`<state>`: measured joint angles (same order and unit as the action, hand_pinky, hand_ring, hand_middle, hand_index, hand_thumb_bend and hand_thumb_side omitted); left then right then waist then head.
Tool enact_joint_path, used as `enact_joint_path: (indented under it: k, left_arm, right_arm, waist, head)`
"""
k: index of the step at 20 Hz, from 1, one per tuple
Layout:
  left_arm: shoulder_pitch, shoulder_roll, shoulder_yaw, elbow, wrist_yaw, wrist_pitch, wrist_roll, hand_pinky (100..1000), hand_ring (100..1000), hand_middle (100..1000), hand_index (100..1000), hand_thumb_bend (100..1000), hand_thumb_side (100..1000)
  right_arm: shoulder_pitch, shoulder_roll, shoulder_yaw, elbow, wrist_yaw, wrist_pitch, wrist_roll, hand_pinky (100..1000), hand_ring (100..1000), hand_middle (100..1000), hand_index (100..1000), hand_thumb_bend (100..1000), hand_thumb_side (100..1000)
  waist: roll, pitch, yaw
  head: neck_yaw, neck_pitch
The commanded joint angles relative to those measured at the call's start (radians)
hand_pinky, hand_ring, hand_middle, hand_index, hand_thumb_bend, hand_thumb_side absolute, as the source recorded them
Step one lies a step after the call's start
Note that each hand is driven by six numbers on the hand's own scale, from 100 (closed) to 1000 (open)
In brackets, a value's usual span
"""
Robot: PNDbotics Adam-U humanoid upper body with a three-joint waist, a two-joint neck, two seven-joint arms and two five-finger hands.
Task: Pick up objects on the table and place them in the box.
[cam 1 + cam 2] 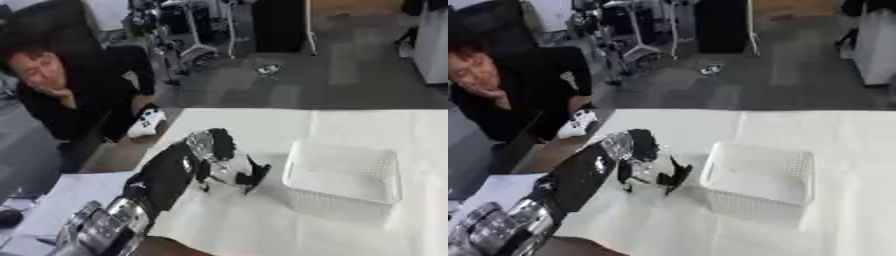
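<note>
My left arm comes in from the lower left over the white table [262, 225]. Its black left hand [229, 161] hangs just left of the box, fingers [255, 176] curled downward round a small pale grey object [225, 172] that I cannot make out further. The box [388, 172] is a white perforated plastic basket standing upright on the table at centre right, and nothing shows inside it. The hand is a short way from the box's left wall and does not touch it. My right hand shows in neither view.
The table's left edge [162, 145] runs diagonally close behind my left hand. A second white surface [74, 192] lies lower left beneath my forearm. White cloth stretches in front of and to the right of the box.
</note>
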<state>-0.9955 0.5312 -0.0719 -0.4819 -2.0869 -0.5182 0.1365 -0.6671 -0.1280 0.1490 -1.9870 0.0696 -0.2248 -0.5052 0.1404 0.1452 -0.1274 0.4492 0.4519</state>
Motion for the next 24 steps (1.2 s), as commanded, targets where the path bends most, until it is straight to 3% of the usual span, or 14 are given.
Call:
enact_joint_path:
  k: [1,8,14,24]
  left_arm:
    - [0.006,-0.002,0.009,0.022,0.067,0.002,0.044,100,100,100,179,100,550]
    - [0.008,-0.002,0.026,0.050,0.338,-0.062,0.005,100,100,100,167,100,388]
    - [0.006,0.012,0.012,0.027,0.593,-0.086,-0.093,100,100,100,169,100,363]
    - [-0.023,0.049,-0.018,-0.049,0.761,-0.072,-0.247,100,100,100,164,100,337]
  right_arm:
    - [-0.023,0.006,0.000,-0.013,-0.002,-0.002,0.000,459,535,583,854,287,1000]
    - [-0.020,0.002,-0.001,-0.013,-0.001,0.000,0.000,458,535,583,853,289,1000]
    - [-0.017,-0.003,-0.002,-0.013,0.000,0.001,0.000,458,535,583,853,289,1000]
    - [-0.009,-0.014,-0.003,-0.013,0.002,0.004,0.000,456,534,583,852,293,1000]
  waist:
    - [-0.007,-0.010,-0.002]
    - [-0.008,-0.013,0.005]
    - [-0.006,-0.016,0.012]
    - [-0.005,-0.022,0.025]
  head:
    - [0.007,-0.007]
    - [0.003,-0.005]
    - [-0.001,-0.006]
    - [-0.002,-0.002]
